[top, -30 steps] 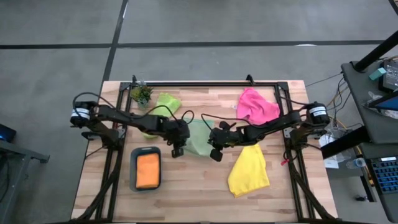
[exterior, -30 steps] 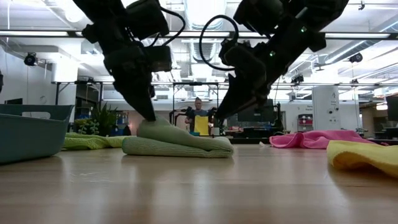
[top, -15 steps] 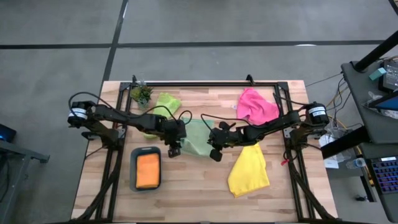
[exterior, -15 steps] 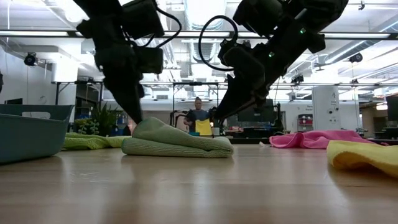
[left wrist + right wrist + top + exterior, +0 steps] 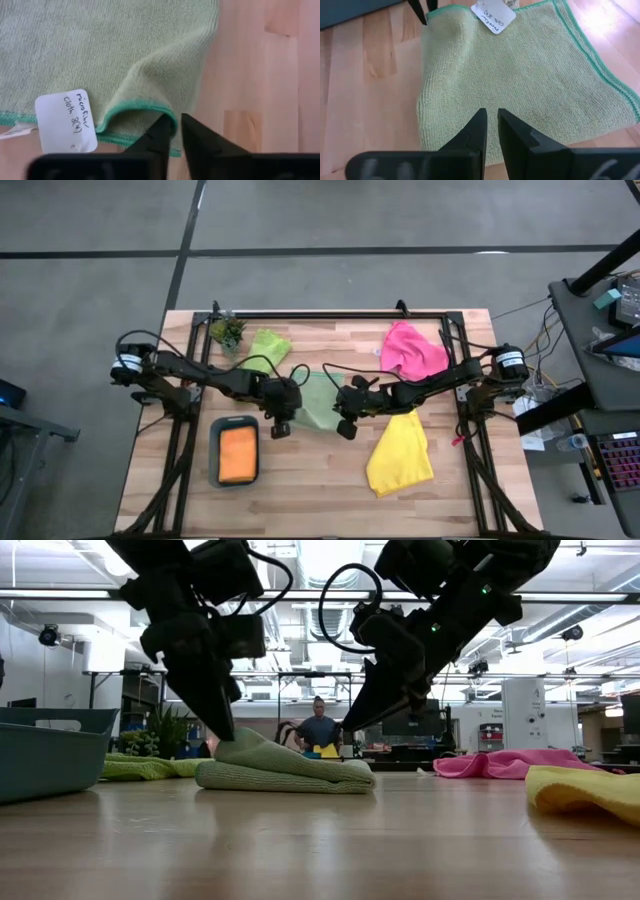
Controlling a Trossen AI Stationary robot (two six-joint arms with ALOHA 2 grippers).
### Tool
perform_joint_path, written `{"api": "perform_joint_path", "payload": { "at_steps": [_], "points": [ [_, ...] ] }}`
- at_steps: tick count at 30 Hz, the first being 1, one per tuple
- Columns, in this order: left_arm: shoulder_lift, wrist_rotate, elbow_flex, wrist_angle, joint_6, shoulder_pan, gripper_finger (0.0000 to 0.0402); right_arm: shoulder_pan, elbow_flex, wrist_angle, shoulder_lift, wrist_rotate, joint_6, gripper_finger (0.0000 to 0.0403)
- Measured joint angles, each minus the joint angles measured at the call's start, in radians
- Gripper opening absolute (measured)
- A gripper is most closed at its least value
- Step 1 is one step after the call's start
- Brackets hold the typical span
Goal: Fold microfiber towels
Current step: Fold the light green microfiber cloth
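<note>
The pale sage towel (image 5: 318, 402), folded in layers, lies flat mid-table, with a white tag (image 5: 67, 120) at its teal hem. My left gripper (image 5: 174, 120) is at the towel's left near end, shut on its hem. My right gripper (image 5: 490, 112) stands shut over the towel's right near part (image 5: 350, 725). The lime green towel (image 5: 265, 345), the pink towel (image 5: 412, 350) and the yellow towel (image 5: 400, 452) lie loose on the table. The orange towel (image 5: 237, 454) lies in the tray. My left gripper pinches the teal-hemmed edge (image 5: 159, 107) of the towel's top layer between its two fingers, where that edge curls up off the layer below. The fingers slant down from the table's left (image 5: 222, 725). The rest of the towel lies on the table. My right gripper points down at the towel's upper face; I cannot tell whether it touches it.
A teal tray (image 5: 214, 450) stands near the left front, close beside my left gripper. A small potted plant (image 5: 227, 332) is at the far left. Bare wood lies along the near edge (image 5: 310, 490). A person shows far behind the table (image 5: 318, 730).
My left gripper's fingers stayed shut on the towel's hem and shifted slightly toward the table's left and a little lower. The towel has kept its place and folded shape.
</note>
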Motion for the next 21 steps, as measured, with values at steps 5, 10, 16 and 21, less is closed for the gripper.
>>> {"api": "perform_joint_path", "payload": {
  "at_steps": [5, 10, 16, 21],
  "points": [
    [-0.008, -0.004, -0.002, 0.010, 0.002, -0.005, 0.0004, 0.000, 0.000, 0.000, 0.000, 0.000, 0.000, 0.0038],
    [-0.055, -0.005, 0.005, -0.065, -0.017, -0.014, 0.0003, 0.000, 0.000, 0.001, 0.000, 0.000, 0.000, 0.0038],
    [-0.055, -0.004, 0.004, -0.093, -0.084, -0.022, 0.0003, 0.000, 0.000, 0.002, 0.000, 0.000, 0.000, 0.0038],
    [-0.025, 0.010, 0.003, -0.103, -0.113, -0.029, 0.0004, 0.000, 0.000, 0.002, 0.000, 0.000, 0.000, 0.0038]
  ]
}}
